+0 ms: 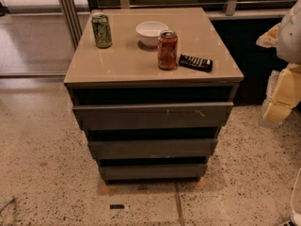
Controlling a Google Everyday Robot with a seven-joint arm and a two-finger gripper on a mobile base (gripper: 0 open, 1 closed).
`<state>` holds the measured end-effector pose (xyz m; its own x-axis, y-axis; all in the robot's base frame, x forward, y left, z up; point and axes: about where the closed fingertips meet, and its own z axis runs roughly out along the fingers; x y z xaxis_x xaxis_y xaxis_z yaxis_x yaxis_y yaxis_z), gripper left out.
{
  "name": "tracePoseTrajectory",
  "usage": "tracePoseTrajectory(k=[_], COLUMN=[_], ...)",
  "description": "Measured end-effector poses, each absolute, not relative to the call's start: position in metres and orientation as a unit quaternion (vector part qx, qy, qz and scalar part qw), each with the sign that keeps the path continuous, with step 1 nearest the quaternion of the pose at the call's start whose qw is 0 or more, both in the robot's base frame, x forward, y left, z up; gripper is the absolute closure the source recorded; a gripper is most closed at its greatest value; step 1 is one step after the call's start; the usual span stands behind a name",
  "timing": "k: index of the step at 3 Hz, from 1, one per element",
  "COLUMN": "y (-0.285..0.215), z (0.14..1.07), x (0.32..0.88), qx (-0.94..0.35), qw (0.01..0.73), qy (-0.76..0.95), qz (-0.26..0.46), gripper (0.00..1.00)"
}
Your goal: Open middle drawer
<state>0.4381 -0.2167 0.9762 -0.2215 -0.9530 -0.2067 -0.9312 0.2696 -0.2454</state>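
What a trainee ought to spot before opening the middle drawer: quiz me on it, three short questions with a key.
1. True or false: the gripper is touching the middle drawer.
2. Which thing lies just right of the red can on the cabinet top? A white bowl; B black snack bar; C green can.
3. How many drawer fronts does the cabinet show?
Key: 1 false, the gripper is at the picture's right edge, apart from the cabinet. 2 B. 3 three.
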Motion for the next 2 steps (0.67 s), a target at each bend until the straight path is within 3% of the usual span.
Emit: tracePoseTrajectory(k=[2], y=[-0.219], z=[0.9673], x=[0.442], qx=[-0.604], qw=[0.166], qy=[0.778], qz=[-0.045], gripper=[0.0])
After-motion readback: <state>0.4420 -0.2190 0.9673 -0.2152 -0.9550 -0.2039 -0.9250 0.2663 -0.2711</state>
